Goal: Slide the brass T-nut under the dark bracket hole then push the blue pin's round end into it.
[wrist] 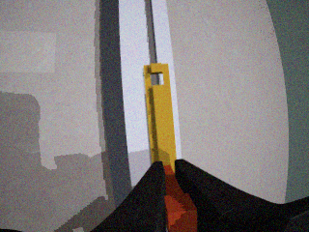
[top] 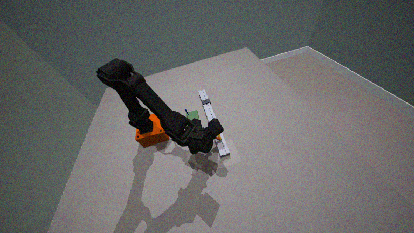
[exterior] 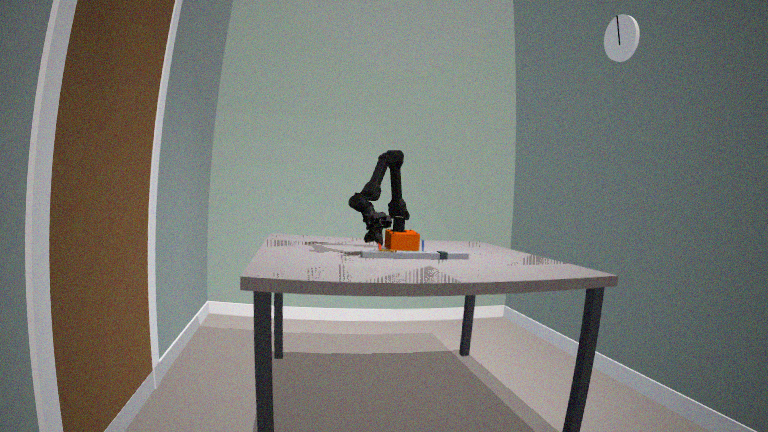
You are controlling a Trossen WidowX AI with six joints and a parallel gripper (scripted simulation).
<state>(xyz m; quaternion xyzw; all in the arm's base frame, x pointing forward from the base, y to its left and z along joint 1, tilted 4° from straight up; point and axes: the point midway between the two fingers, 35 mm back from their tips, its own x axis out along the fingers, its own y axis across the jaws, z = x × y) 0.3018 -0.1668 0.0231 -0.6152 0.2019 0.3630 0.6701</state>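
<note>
the hand point(top: 218, 136) point(exterior: 378, 242) point(wrist: 168, 168) is narrowly closed, gripping the brass t-nut's orange handle point(exterior: 380, 246) point(wrist: 181, 210).

In the wrist view the frame's bottom edge cuts off the handle point(wrist: 181, 213), and its top edge the rail point(wrist: 132, 72). From above, the arm point(top: 152, 99) hides part of the tray point(top: 193, 115). The exterior view shows the pin point(exterior: 422, 245) too small to tell its round end.

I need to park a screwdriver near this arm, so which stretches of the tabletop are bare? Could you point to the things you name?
Two patches look free: right of the pale aluminum rail point(top: 225, 148) point(exterior: 416, 255) in the top view, and beyond its bracket end. Crowded: between rail and orange base block point(top: 152, 140) point(exterior: 402, 240), under the black gripper point(wrist: 168, 168).
</note>
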